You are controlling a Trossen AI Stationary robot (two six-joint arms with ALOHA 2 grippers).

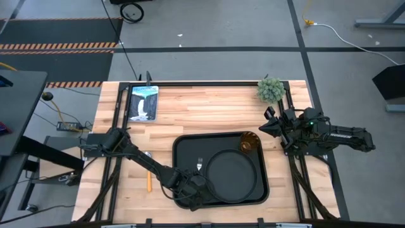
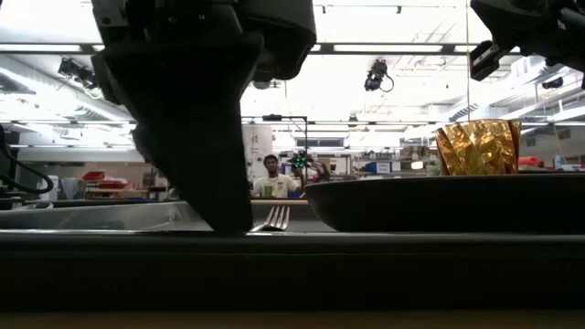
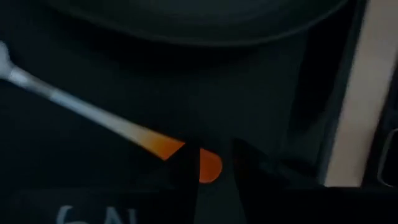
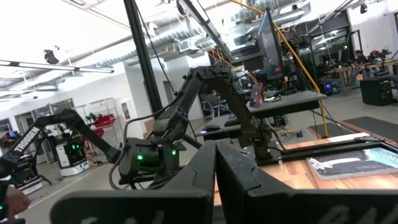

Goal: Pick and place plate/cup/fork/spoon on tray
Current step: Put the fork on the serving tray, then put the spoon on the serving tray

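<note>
Our left gripper (image 3: pixel 208 163) has its jaws part open around the orange end of the fork (image 3: pixel 93 116) handle, low over the tray (image 1: pixel 185 147), beside the plate (image 1: pixel 233 176). The cup (image 1: pixel 249 143) stands in the tray's far corner. Our right gripper (image 4: pixel 216 163), jaws together, waits raised beyond the tray.

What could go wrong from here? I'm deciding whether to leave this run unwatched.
1. The left gripper is low on the tray at the fork's orange handle, beside the plate. Pulling away carelessly could drag the fork or bump the plate's rim.
2. The spoon lies on the table right by the left arm, so a low sweep back might knock it.
</note>
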